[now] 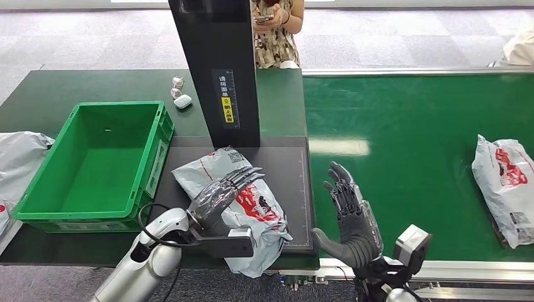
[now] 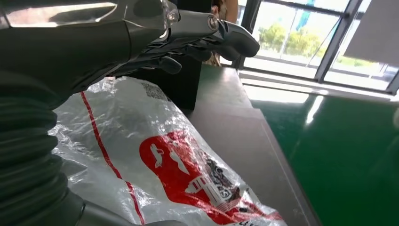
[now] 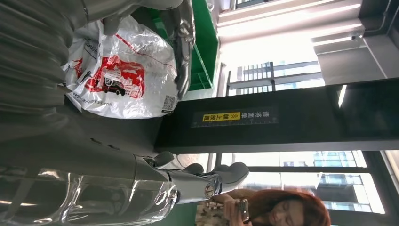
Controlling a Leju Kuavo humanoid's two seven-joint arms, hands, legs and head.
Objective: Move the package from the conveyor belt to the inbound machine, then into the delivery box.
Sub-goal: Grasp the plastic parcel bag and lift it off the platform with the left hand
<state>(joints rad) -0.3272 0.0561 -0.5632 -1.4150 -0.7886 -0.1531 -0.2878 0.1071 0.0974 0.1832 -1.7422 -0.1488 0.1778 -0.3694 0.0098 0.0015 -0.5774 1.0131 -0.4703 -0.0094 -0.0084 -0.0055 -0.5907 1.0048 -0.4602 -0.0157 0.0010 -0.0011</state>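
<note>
A white plastic package point(image 1: 255, 204) with a red print lies on the inbound machine's dark platform point(image 1: 286, 170), in front of its black column point(image 1: 217, 69). My left hand point(image 1: 221, 192) lies over the package's top with its fingers stretched out flat and not curled round it. The left wrist view shows those fingers point(image 2: 221, 37) straight above the package point(image 2: 164, 160). My right hand point(image 1: 350, 217) stands open and upright to the package's right, at the left edge of the green conveyor belt point(image 1: 409, 138), touching nothing. The green delivery box point(image 1: 94, 163) stands open to the platform's left.
A second white package point(image 1: 507, 185) lies on the belt at far right. Grey bags point(image 1: 19, 157) sit left of the box. Small white items point(image 1: 181, 94) lie on the table behind the box. A person point(image 1: 277, 31) stands behind the machine, holding a phone.
</note>
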